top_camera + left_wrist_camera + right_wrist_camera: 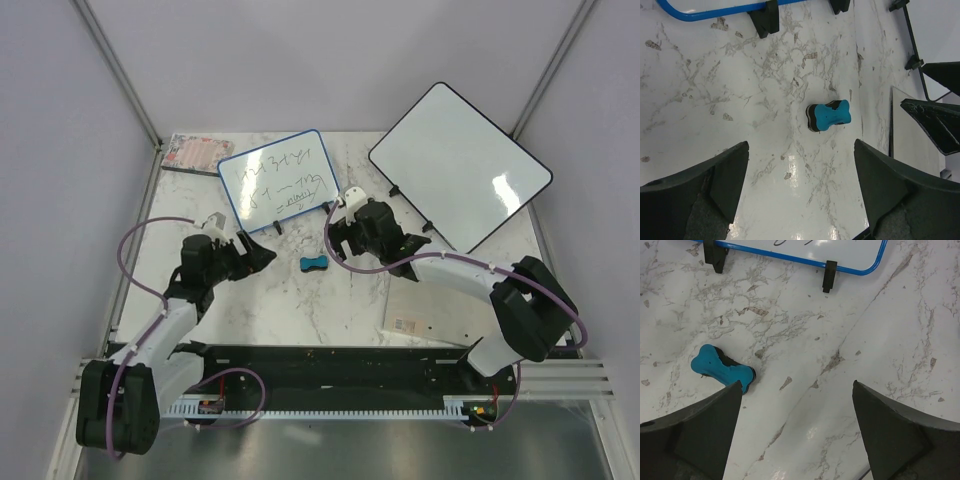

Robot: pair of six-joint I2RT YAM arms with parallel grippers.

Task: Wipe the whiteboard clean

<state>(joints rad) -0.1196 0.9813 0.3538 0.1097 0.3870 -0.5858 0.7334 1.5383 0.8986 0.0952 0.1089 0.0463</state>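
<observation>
**Item:** whiteboard (278, 180), small, blue-framed, black scribbles across its white face, none wiped off.
**Location:** by the far edge of the worktop (330, 310), left of centre, propped on small black feet (829, 275) with its face towards the arms.
**Handling (judged):** light, stiff and smooth-faced. On such small feet it will probably skid or tip under a wiping stroke. Best steadied by the blue frame at a side edge or corner, away from the writing.

**Item:** eraser (828, 115), small, blue top over a dark pad, waisted in the middle.
**Location:** mid-worktop, just nearer than the whiteboard's near edge, between the two arms.
**Handling (judged):** light, and the pad looks soft. Take it across the narrow waist, pad downward.

**Item:** left end effector (800, 145), released, fingers spread, holding nothing, aimed at the eraser but apart from it.

**Item:** right end effector (796, 385), likewise released and holding nothing, with the eraser off to one side.

**Also present:** black-framed board (460, 175), blank, at the far right corner; beige sheet (430, 300) with a barcode label, by the right edge.
</observation>
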